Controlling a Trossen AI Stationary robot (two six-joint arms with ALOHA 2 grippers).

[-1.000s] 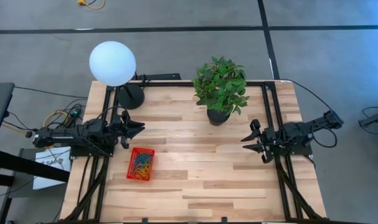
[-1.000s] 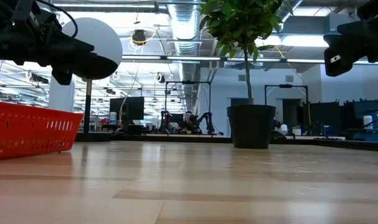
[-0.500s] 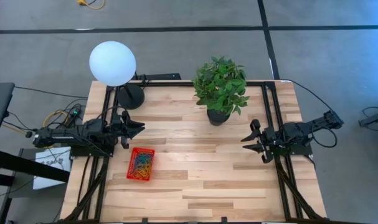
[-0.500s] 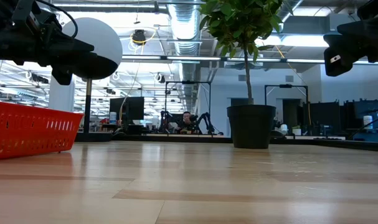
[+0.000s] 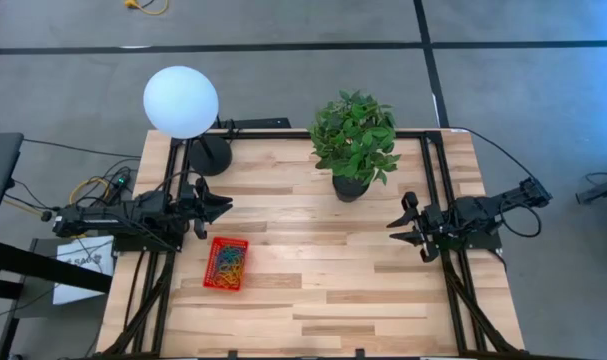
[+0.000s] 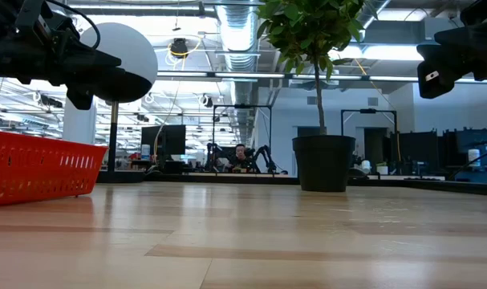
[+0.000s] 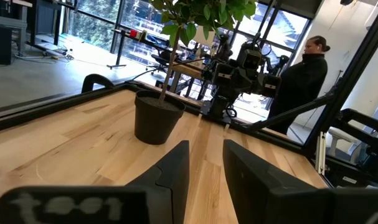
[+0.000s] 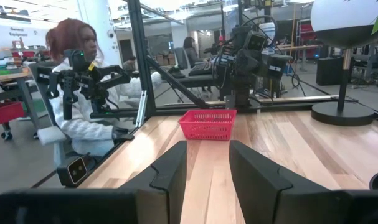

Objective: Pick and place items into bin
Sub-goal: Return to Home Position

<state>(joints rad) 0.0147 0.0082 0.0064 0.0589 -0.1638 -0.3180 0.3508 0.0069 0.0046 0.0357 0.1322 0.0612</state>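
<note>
Left gripper: fingers apart, empty, held level above the table's left edge, near the small red mesh-sided plastic bin. Right gripper: fingers apart, empty, level over the right edge, arm folded back. Thin multicoloured rubber-band loops: heaped inside the bin, which sits on the light wooden table. Green potted plant: rear centre.

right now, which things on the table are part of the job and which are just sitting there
Part of the job: the red bin; the coloured rubber bands lying inside it; the left hand, raised near the bin; the right hand, over the table's right side. Both hands are open and empty.

Just standing there: the potted plant; the white globe lamp.
</note>
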